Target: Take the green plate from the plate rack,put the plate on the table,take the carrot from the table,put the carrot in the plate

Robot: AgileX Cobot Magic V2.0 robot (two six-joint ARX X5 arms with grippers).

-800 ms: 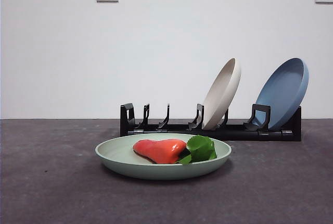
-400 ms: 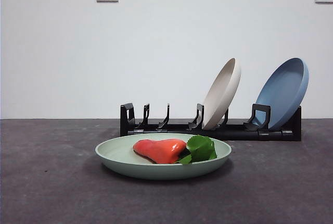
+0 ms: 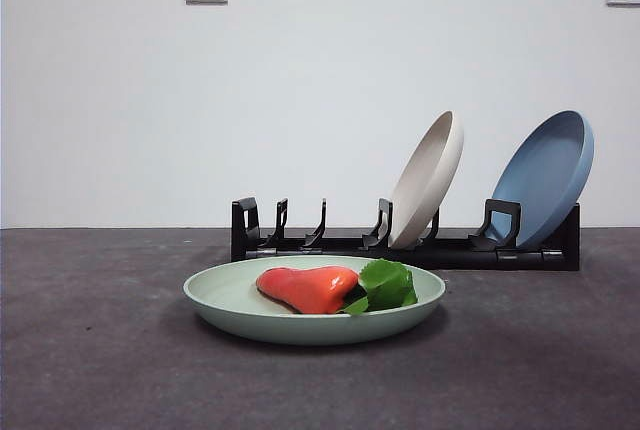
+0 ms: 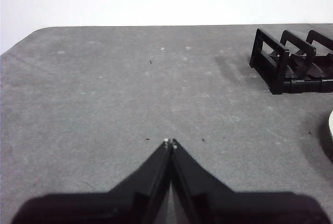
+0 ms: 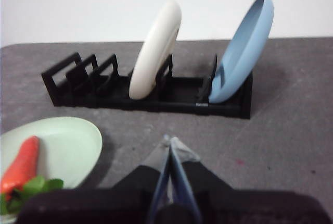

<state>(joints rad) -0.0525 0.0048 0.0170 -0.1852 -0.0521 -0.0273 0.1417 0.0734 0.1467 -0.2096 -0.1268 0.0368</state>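
Note:
The green plate (image 3: 314, 300) lies flat on the table (image 3: 90, 350) in front of the plate rack (image 3: 405, 245). The carrot (image 3: 310, 288) lies inside the plate, its leafy top to the right. In the right wrist view the green plate (image 5: 62, 146) holds the carrot (image 5: 23, 164), and the plate rack (image 5: 145, 91) stands beyond it. My right gripper (image 5: 171, 143) is shut and empty, back from the plate. My left gripper (image 4: 170, 142) is shut and empty above bare table, with the plate rack's end (image 4: 291, 60) off to one side. Neither arm shows in the front view.
A beige plate (image 3: 428, 180) and a blue plate (image 3: 545, 178) lean in the rack's right-hand slots; its left slots hold nothing. Both plates also show in the right wrist view, beige (image 5: 156, 49) and blue (image 5: 242, 49). Two wall sockets sit high on the white wall.

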